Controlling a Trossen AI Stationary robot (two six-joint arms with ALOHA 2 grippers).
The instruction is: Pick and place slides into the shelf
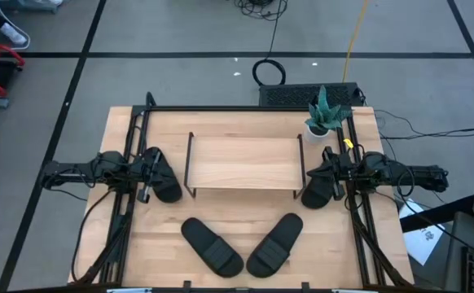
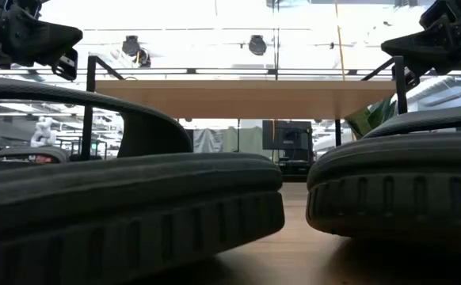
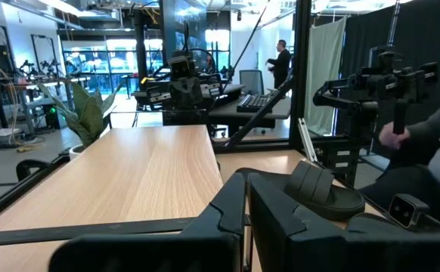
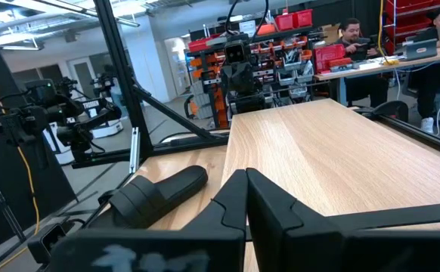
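We take the shelf (image 1: 243, 163) as our landmark: it stands in the middle of the desk (image 1: 221, 122), its plank top bare. Two slides lie in front of it on the near part of the desk, toes angled toward each other, the left one (image 1: 212, 245) and the right one (image 1: 274, 244) close together but not clearly touching. A third slide (image 1: 162, 177) lies just off the shelf's left end, a fourth (image 1: 318, 189) just off its right end. A small potted plant (image 1: 325, 115) stands behind the shelf's right rear corner.

Our left gripper (image 1: 149, 173) hovers over the slide at the shelf's left end; our right gripper (image 1: 335, 175) hovers over the one at the right end. Both sets of jaws are pressed together and, as far as we can tell, pinch nothing; the wrist views show the slides lying on the desk beside the fingers, not between them.

What could go wrong, in our judgement: with jaws closed, a descent would press on a strap rather than straddle it, so they must spread first. Each end slide sits close to the shelf's thin side frame, so a lift could snag a sole on the frame or nudge the shelf. The right arm also works near the plant, which a wide swing could tip. Both arms heading for the same plank could crowd each other.

We read no brands, labels or writing on the slides or shelf.
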